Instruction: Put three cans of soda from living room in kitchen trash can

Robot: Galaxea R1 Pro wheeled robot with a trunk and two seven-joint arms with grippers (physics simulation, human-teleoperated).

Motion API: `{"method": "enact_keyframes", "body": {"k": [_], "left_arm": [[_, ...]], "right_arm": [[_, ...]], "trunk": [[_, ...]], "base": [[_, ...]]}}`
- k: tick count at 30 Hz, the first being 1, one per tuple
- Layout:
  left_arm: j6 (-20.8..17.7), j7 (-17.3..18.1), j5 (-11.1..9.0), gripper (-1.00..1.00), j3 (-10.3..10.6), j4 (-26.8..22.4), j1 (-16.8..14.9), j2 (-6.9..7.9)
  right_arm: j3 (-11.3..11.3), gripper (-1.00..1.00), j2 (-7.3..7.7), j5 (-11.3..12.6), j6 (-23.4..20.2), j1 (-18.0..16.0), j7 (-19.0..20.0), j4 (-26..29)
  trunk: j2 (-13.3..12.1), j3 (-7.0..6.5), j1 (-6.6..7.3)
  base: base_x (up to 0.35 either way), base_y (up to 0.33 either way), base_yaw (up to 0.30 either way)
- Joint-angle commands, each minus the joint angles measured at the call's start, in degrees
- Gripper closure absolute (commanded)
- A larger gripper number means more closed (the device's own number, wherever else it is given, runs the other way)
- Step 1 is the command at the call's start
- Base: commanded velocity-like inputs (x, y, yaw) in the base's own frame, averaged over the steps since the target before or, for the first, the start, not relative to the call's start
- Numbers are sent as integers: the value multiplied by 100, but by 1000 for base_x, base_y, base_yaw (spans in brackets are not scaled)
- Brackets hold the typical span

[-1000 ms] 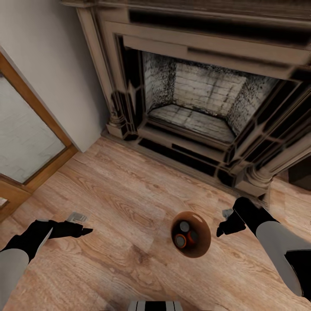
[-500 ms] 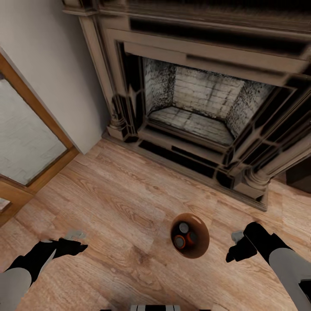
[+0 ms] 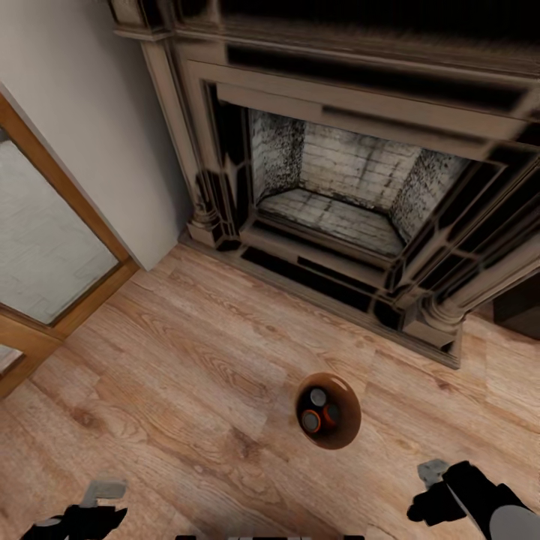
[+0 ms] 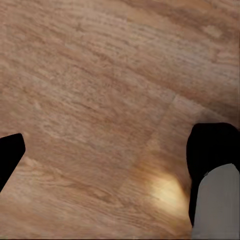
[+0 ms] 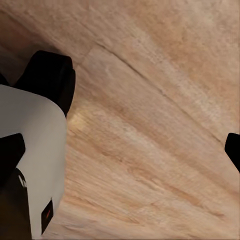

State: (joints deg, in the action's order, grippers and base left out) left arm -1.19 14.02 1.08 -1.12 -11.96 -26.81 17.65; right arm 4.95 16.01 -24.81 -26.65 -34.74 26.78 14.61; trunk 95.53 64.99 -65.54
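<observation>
Now the bucket (image 3: 327, 411) holds three cans (image 3: 319, 410) near the fireplace (image 3: 352, 187); both claws (image 3: 88, 516) (image 3: 429, 504) gape empty.

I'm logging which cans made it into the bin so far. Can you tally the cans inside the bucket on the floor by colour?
Orange soda cans: 2 clearly seen
Dark soda can with silvery top, colour hard to tell: 1
Total: 3 cans, all inside the trash can, which stands on the wood floor in front of the fireplace.
</observation>
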Motion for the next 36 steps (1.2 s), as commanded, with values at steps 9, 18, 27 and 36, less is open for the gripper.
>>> {"method": "enact_keyframes", "body": {"k": [9, 18, 27, 36], "left_arm": [[636, -144, -170, -100, -3, 281, 569, -109], [1284, -305, -201, -100, -9, 380, 1104, -401], [1527, -377, -197, -100, -5, 469, 1442, -530], [1701, -603, -202, -100, -11, 810, 1585, -536]], "right_arm": [[198, -100, -4, 8, 850, 92, -665, -860], [234, -100, -2, 14, 1599, 315, -881, -1456], [218, -100, 33, 784, 2233, 908, -894, -1515], [217, -100, 33, 935, 2614, 1240, -901, -1536]], "trunk": [[-362, -163, 198], [-723, -324, 396], [-1084, -486, 594], [-1445, -647, 791]], "base": [[0, 0, 0], [0, 0, 0], [0, 0, 0], [0, 0, 0]]}}
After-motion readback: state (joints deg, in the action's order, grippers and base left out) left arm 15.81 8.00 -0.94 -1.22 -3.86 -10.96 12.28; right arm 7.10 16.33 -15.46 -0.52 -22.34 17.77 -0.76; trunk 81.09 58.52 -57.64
